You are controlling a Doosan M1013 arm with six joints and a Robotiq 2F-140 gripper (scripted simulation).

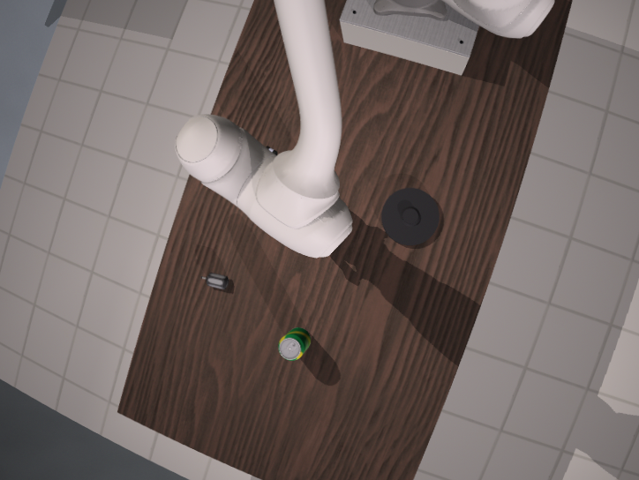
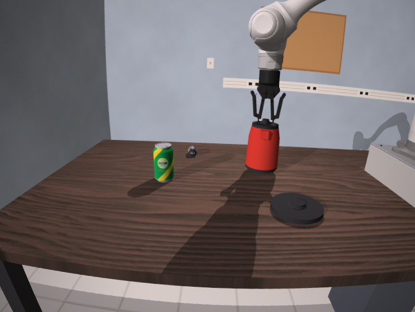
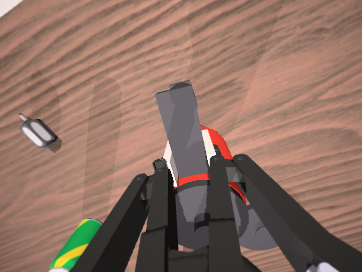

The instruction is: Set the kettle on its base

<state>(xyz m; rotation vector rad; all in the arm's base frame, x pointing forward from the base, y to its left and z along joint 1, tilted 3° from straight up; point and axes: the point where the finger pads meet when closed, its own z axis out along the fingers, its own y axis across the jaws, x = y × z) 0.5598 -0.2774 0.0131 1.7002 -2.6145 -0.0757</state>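
Observation:
The red kettle (image 2: 262, 147) stands upright at the back middle of the table, its bottom at or just above the wood; I cannot tell whether it touches. My gripper (image 2: 266, 119) comes straight down and is shut on the kettle's grey top handle (image 3: 182, 135). In the wrist view the fingers clamp the handle, with the red body (image 3: 221, 150) below. The black round base (image 2: 297, 207) lies flat on the table to the front right of the kettle, apart from it, with its stud (image 2: 297, 202) pointing up. In the overhead view the base (image 1: 410, 216) is in sight and the arm hides the kettle.
A green and yellow can (image 2: 163, 162) stands left of the kettle; it also shows overhead (image 1: 294, 344). A small grey object (image 2: 191, 151) lies behind the can. The arm's grey pedestal (image 2: 388, 167) sits at the table's right end.

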